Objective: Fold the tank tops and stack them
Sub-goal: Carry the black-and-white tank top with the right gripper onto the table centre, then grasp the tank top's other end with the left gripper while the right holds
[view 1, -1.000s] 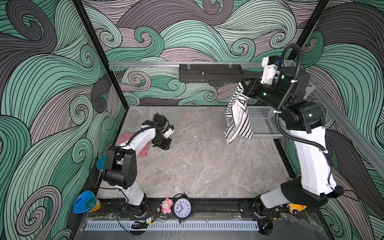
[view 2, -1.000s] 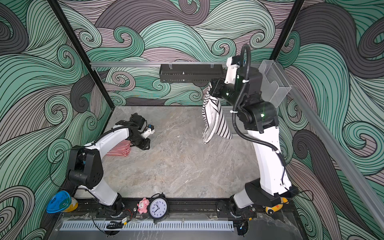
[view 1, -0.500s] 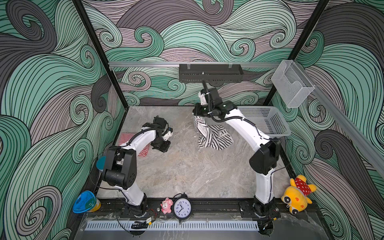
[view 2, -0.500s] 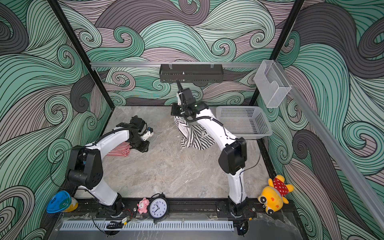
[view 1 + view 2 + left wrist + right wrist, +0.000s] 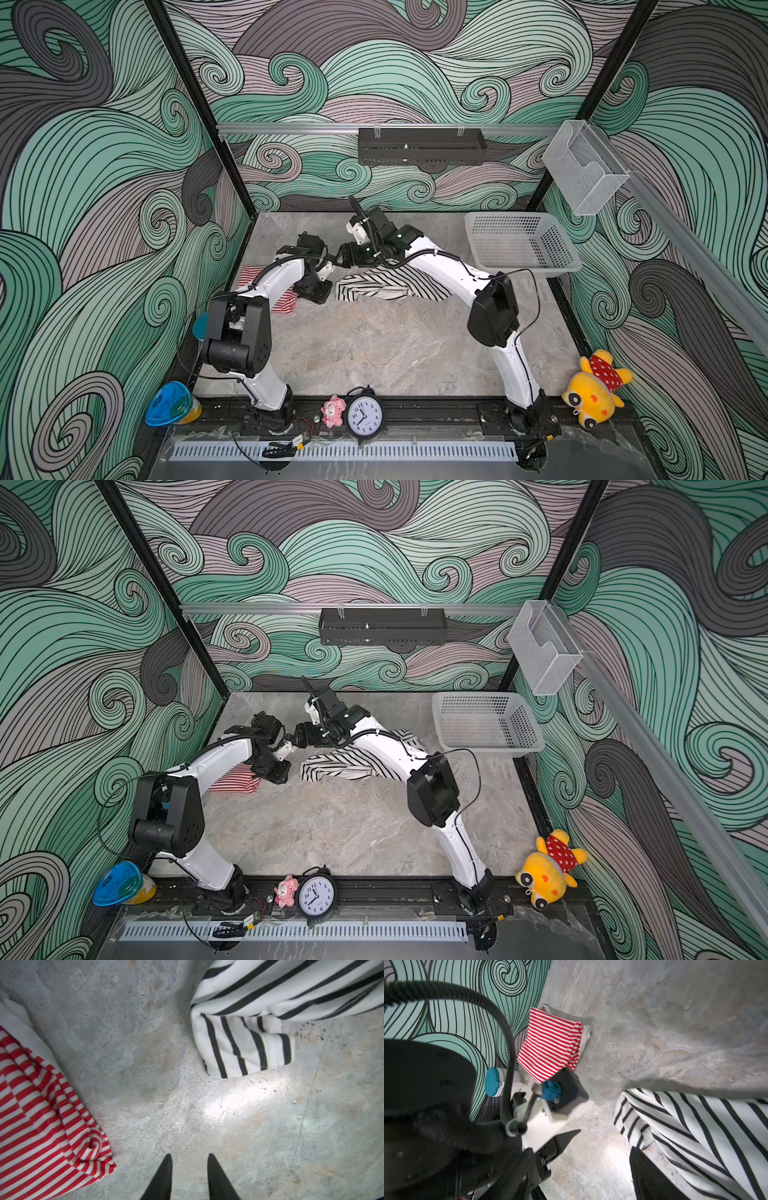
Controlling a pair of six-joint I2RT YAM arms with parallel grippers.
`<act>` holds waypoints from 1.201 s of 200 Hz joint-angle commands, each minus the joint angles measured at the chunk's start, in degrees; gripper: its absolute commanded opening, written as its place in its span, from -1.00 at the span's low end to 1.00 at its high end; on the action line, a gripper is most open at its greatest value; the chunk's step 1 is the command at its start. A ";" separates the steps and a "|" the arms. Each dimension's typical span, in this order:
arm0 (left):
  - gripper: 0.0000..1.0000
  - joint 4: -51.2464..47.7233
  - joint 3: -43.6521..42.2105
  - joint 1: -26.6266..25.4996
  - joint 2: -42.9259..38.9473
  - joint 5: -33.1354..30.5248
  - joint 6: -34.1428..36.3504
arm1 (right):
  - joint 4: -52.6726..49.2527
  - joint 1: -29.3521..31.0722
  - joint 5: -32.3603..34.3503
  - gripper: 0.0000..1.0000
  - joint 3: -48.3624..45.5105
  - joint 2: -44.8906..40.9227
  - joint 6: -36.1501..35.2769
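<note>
My right claw (image 5: 605, 1140) hung wide open and empty beside the black-striped top (image 5: 390, 286), crumpled at the far middle of the table (image 5: 374, 353). My left claw (image 5: 190, 1156), half open, held nothing; the red-striped top (image 5: 284, 301) lay left. I reckoned it best to pinch 2 corners and spread the black-striped top flat.

A grey marbled tabletop (image 5: 374, 340) is being occupied by a white perforated basket (image 5: 536, 270). A crumpled black-and-white tank top (image 5: 374, 286) is being supported left of the basket, and a folded red-and-white tank top (image 5: 284, 300) farther left.
</note>
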 commanded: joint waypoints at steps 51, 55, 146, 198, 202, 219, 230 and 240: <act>-0.33 -2.98 8.77 -2.14 10.15 10.30 0.78 | 4.55 -5.07 7.56 0.07 -31.55 -18.62 5.14; -0.33 -2.87 9.01 -2.35 10.48 10.81 0.78 | 5.01 -5.46 7.58 0.05 -33.01 -19.15 5.49; -0.38 10.94 -4.78 -17.38 -0.34 -2.71 4.84 | 9.81 -17.14 6.76 -0.54 -51.54 -22.47 10.21; -0.38 14.82 -6.50 -21.49 2.37 -16.48 3.69 | 11.63 -18.87 5.36 -0.60 -51.06 -21.23 9.96; -0.38 15.13 -6.55 -21.61 2.38 -16.89 3.60 | 11.73 -18.83 5.35 -0.60 -51.06 -21.36 9.97; -0.35 16.98 -7.29 -22.10 2.32 -18.56 3.33 | 12.14 -18.85 5.26 -0.61 -51.46 -21.60 10.14; -0.35 17.32 -7.34 -22.44 2.38 -18.88 3.33 | 12.39 -18.78 5.28 -0.61 -51.81 -21.80 10.22; -0.34 17.17 -7.08 -22.73 2.70 -18.76 3.25 | 12.51 -18.87 5.31 -0.62 -52.02 -21.96 10.32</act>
